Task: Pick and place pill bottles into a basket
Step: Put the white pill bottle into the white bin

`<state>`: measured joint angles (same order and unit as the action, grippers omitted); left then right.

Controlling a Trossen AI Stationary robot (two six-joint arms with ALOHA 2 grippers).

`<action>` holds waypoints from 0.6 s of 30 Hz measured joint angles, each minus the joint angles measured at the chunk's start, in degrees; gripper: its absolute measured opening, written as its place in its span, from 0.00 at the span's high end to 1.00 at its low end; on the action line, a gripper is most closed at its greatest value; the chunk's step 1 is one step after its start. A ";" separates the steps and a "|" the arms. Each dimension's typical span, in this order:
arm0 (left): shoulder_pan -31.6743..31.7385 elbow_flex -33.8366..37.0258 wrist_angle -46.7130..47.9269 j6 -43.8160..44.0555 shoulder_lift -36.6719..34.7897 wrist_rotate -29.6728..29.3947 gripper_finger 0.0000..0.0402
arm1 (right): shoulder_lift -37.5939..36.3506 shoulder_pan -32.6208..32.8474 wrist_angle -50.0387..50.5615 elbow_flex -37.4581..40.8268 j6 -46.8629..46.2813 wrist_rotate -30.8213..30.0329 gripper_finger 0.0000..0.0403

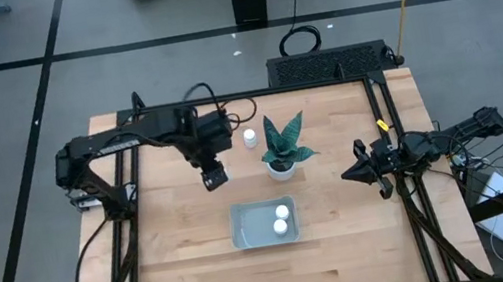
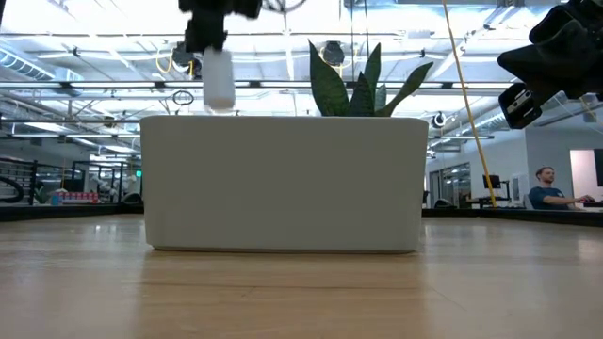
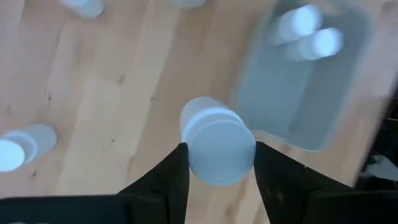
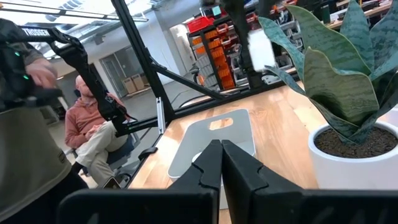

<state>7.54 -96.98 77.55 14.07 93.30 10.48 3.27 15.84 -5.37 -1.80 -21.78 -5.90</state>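
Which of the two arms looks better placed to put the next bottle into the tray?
The left. Its tool already grips a pill bottle in the air beside the basket, which holds two bottles. The right tool waits shut and empty near the table's right edge.

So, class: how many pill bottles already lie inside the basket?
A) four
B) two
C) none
B: the high view shows two pill bottles lying in the basket, while the left gripper carries another above the table.
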 joint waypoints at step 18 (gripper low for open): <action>-15.18 -11.49 -1.82 1.68 1.32 0.24 0.59 | 0.00 0.02 0.00 -0.02 -0.02 0.01 0.99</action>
<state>-7.64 -108.47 75.73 15.75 94.61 10.72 3.27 15.85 -5.37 -1.82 -21.80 -5.90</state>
